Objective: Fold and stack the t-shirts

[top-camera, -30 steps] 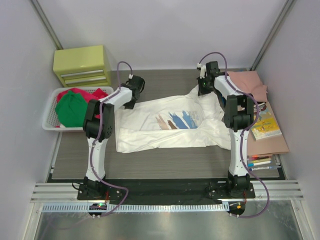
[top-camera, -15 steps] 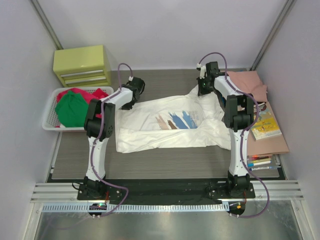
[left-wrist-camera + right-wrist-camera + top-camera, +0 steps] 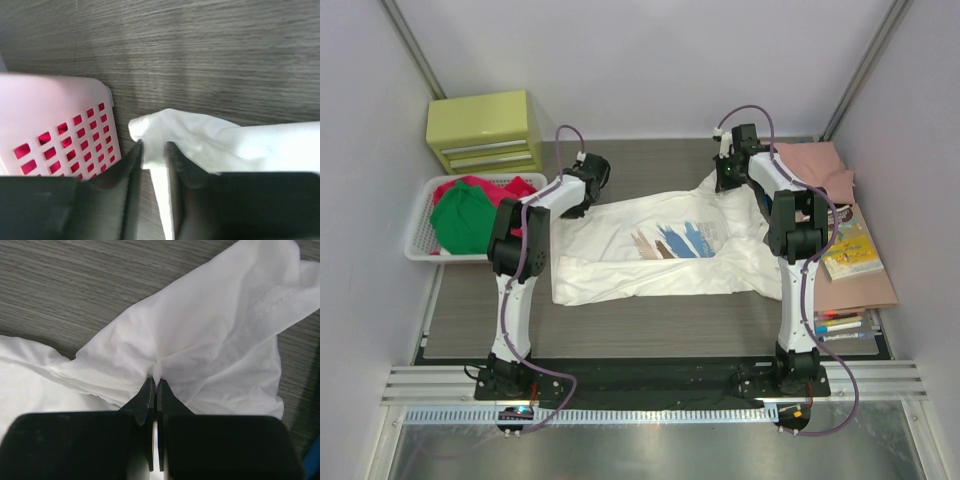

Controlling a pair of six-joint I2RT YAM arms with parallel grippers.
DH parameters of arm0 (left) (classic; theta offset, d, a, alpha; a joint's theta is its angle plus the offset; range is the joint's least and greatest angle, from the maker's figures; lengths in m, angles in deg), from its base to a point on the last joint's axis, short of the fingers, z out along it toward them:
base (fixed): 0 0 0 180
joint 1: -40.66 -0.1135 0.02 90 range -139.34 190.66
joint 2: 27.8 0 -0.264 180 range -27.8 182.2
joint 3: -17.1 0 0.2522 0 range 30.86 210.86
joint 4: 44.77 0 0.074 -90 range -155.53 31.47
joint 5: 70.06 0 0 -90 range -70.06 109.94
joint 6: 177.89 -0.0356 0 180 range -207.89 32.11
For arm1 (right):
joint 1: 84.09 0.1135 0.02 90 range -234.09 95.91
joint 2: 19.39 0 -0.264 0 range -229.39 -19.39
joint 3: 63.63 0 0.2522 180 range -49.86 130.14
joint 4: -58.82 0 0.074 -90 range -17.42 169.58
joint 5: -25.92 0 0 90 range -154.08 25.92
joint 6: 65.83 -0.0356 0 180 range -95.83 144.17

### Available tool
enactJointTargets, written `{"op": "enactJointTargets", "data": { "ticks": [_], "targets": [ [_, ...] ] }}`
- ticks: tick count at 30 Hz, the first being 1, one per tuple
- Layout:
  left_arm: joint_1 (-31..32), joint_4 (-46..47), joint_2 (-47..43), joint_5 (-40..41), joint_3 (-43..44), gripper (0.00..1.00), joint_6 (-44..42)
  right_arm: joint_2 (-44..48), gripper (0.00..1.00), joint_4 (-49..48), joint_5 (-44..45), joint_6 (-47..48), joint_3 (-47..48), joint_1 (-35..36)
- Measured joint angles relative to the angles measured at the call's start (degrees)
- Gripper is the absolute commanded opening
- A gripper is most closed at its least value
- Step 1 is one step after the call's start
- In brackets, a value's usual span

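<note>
Mid-tabletop, printed t-shirt (image 3: pixel 660 255) spread out. At left edge, basket (image 3: pixel 418 238) holding bundled t-shirts (image 3: pixel 465 215), drawer unit (image 3: pixel 485 130) behind it. At right edge, another t-shirt (image 3: pixel 815 165), book (image 3: pixel 853 250) in front.

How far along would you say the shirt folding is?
Done: only the salmon-pink shirt lies aside at the right. In hand: the white printed t-shirt, spread unfolded, pinched by the left gripper and right gripper. Left: the red shirt and green shirt in the basket.

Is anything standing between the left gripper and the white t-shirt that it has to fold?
Nothing visible does. The left gripper has a corner of the white t-shirt between its fingers. The white basket lies to one side of that corner, not between them.
</note>
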Motion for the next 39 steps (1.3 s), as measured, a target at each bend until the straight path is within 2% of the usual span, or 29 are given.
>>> {"op": "enactJointTargets", "data": {
  "ticks": [3,10,18,19,20,31,39],
  "targets": [
    [0.0,-0.2,0.0,-0.2,0.0,0.16,0.1,0.0,0.01,-0.1,0.0,0.0,-0.1,0.0],
    [0.0,-0.3,0.3,-0.5,0.0,0.18,0.1,0.6,0.01,-0.3,0.0,0.5,-0.9,-0.2],
    [0.0,-0.2,0.3,0.8,0.0,0.15,1.0,0.6,0.01,-0.3,0.0,1.2,-1.0,-0.3],
    [0.0,-0.2,0.3,0.9,0.0,0.04,1.0,0.6,0.01,-0.3,0.0,1.3,-1.0,-0.3],
    [0.0,-0.2,0.3,1.0,0.0,0.01,1.1,0.6,0.01,-0.3,0.0,1.3,-1.0,-0.3],
    [0.0,-0.3,0.3,0.7,0.0,0.0,1.3,1.1,0.01,-1.0,0.4,1.6,-2.1,-0.3],
    [0.0,-0.2,-0.7,-1.6,-2.3,0.0,1.3,5.7,0.01,-1.5,1.2,2.8,-8.7,-0.3]
  ]
}}
